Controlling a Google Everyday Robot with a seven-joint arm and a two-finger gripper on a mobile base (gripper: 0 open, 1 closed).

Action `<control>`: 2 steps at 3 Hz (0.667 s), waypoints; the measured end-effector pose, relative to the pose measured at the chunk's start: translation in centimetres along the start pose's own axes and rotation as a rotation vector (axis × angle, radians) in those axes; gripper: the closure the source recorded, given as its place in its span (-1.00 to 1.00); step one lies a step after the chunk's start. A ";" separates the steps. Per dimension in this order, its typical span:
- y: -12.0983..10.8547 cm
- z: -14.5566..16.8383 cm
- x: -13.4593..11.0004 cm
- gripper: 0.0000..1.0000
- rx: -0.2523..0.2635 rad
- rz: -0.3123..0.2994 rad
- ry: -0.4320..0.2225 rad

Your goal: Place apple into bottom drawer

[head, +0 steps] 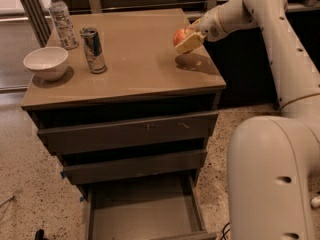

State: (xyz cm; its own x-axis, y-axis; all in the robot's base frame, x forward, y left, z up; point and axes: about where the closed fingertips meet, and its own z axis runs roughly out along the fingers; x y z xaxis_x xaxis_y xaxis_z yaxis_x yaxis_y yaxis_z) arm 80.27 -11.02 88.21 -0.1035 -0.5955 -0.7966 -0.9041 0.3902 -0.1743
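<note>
The red-orange apple (pixel 180 35) is held in my gripper (pixel 186 40), lifted a little above the right rear part of the cabinet top (pixel 135 59); its shadow lies on the top below it. The gripper is shut on the apple, with a pale finger (pixel 190 43) across its near side. The bottom drawer (pixel 142 209) is pulled out at the foot of the cabinet, its flat floor bare, well below and left of the gripper.
On the cabinet top stand a white bowl (pixel 46 62) at the left, a drink can (pixel 93 50) and a clear water bottle (pixel 61 18). The scratched top drawer (pixel 127 132) and middle drawer (pixel 135 166) are nearly shut. My white arm and base (pixel 272 179) fill the right side.
</note>
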 end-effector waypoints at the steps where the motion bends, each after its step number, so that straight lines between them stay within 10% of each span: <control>1: 4.6 -4.0 -1.2 1.00 -0.078 -0.005 0.003; 2: 6.3 -2.4 -0.3 1.00 -0.122 0.006 0.028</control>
State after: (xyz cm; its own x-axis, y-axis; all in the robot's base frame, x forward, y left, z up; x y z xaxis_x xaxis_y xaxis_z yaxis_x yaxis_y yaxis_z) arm 73.62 -10.10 88.73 -0.1195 -0.6135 -0.7806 -0.9470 0.3064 -0.0959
